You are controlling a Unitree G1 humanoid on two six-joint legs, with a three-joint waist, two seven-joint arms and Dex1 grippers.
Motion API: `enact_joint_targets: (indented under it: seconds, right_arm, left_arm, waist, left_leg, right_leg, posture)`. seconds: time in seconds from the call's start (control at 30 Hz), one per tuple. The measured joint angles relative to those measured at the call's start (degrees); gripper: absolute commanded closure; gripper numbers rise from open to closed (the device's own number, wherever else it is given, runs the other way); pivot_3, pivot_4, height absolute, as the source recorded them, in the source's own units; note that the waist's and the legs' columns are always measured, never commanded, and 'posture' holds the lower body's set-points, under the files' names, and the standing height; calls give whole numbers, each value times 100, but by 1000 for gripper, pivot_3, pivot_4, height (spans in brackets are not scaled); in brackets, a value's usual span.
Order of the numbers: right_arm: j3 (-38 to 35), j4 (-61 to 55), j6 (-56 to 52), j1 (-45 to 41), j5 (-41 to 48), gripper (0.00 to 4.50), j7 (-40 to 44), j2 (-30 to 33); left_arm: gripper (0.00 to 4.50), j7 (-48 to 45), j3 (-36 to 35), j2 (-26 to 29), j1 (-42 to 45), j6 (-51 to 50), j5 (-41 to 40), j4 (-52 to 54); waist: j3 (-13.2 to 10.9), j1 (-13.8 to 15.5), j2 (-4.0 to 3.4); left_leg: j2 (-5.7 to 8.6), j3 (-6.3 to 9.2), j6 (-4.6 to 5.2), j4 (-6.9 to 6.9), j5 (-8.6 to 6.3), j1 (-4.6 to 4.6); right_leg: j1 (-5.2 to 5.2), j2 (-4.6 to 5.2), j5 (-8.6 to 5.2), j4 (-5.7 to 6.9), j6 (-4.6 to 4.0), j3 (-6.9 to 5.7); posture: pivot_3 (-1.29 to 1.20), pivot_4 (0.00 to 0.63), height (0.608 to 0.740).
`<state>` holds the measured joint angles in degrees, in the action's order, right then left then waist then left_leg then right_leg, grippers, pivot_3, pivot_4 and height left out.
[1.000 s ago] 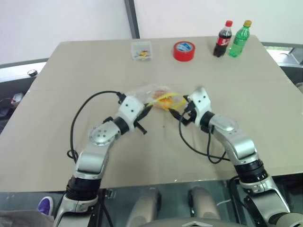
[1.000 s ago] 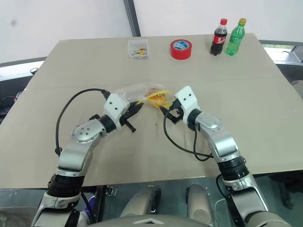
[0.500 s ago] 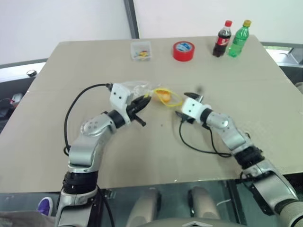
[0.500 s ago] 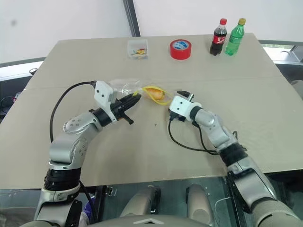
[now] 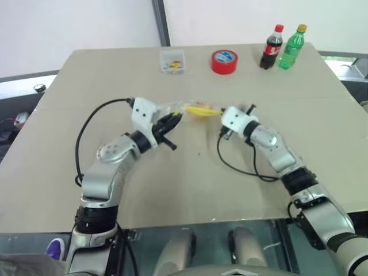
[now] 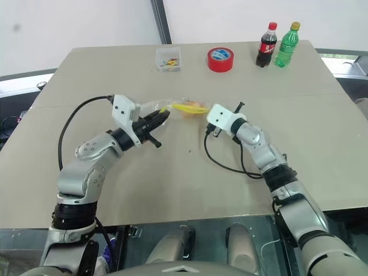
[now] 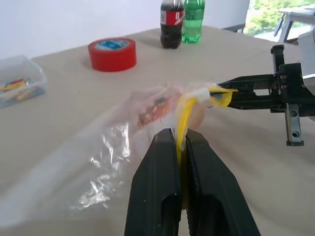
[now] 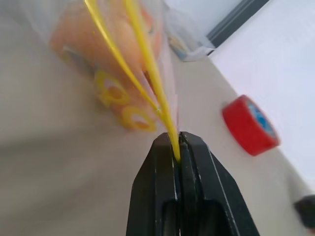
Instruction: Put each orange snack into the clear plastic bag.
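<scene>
I've got the clear plastic bag (image 7: 123, 132) lifted off the table (image 5: 172, 190) between both arms: my left gripper (image 7: 179, 142) and right gripper (image 8: 177, 147) each pinch its yellow seal strip (image 8: 147, 78). An orange snack (image 8: 83, 34) sits inside. I'd keep both pinches level and taut, so nothing slides out

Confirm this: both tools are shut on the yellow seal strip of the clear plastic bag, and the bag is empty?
Not empty. The right wrist view shows an orange snack inside the clear plastic bag. Both the left tool and right tool are indeed shut on its yellow seal strip.
</scene>
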<state>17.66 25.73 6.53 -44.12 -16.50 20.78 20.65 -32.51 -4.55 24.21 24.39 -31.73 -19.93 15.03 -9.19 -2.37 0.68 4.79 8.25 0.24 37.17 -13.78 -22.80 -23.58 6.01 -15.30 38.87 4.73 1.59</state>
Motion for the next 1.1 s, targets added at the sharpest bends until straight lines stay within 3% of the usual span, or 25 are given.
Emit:
enact_joint_targets:
  seconds: [0.23, 0.33, 0.43, 0.57, 0.7, 0.8, 0.83, 0.9, 1.03, 1.1]
  right_arm:
    - [-30, 1272, 652, -1962, -525, 4474, -419, 767]
    - [-32, 1306, 885, -2034, -549, 4474, -462, 958]
    - [-97, 708, 882, -1477, -484, 4474, -348, 1186]
    - [-321, -951, 319, 58, -122, 4474, 150, 1431]
    - [-280, -2549, -578, 1850, -123, 4474, 704, 1520]
    - [-187, -3065, -1187, 2681, -186, 3359, 1004, 1565]
    - [-202, -3144, -1246, 2758, -186, 3235, 1019, 1586]
    - [-353, -3612, -1434, 3102, -45, 2409, 1166, 1613]
    - [-547, -4666, -1465, 3271, 245, 2409, 1711, 2020]
    - [-542, -4846, -1412, 2790, 207, 2409, 1883, 2052]
  left_arm:
    - [4500, 197, 85, -217, 2595, 884, 293, -2696]
    - [4500, 197, 198, -222, 2931, 1488, 493, -3116]
    - [4500, 67, 430, -205, 2641, 2052, 735, -3062]
    - [4500, -359, 729, -66, 1555, 2244, 760, -2292]
    - [4500, -528, 1216, 232, 114, 2706, 1246, -1553]
    - [4500, -457, 1437, 283, -543, 2837, 1600, -1336]
    - [4500, -443, 1418, 296, -579, 2839, 1621, -1265]
    - [4500, -369, 1386, 320, -672, 2826, 1669, -980]
    - [4500, -301, 1422, 472, -680, 3144, 2159, -808]
    - [4500, -224, 1438, 503, -666, 3388, 2410, -858]
  waist:
    - [-11, -4, 19]
    - [-10, -45, 20]
    - [-10, -109, 20]
    - [-9, -171, 17]
    - [-7, -151, 14]
    - [-14, -27, 6]
    - [-14, -13, 6]
    - [-20, 45, 6]
    - [-22, 71, 1]
    - [-23, 26, 3]
  left_leg:
    - [9, 6, -2, -2, 0, -9]
    - [4, -1, -2, -23, 0, -14]
    - [1, 3, -2, -30, 0, -30]
    - [-2, 5, -2, 0, 0, -97]
    - [3, -3, -1, 2, -1, -97]
    - [1, 1, 11, 26, 1, -75]
    - [1, 1, 11, 26, 1, -66]
    - [-7, 4, 14, 19, -3, 30]
    - [-7, 3, 15, 17, -3, 44]
    - [-8, 2, 14, 16, -3, 45]
  right_leg:
    - [0, 4, 3, -15, -4, -13]
    - [-3, 9, 3, -58, -4, -7]
    - [-15, 11, 3, -85, -3, -11]
    - [-76, 9, 4, -72, -3, -11]
    - [-100, 9, 3, -5, -3, 6]
    - [-78, -12, 52, 6, -1, 8]
    - [-67, -15, 52, 4, 0, 8]
    - [36, -17, 49, -12, 3, 5]
    - [56, -18, 48, -33, 7, 0]
    - [54, -20, 49, -35, 6, 0]
  posture:
    - [0, 150, 740]
    - [0, 150, 740]
    - [0, 150, 740]
    - [0, 150, 740]
    - [0, 150, 740]
    - [0, 150, 740]
    - [0, 150, 740]
    - [0, 150, 740]
    - [0, 150, 740]
    - [0, 150, 740]
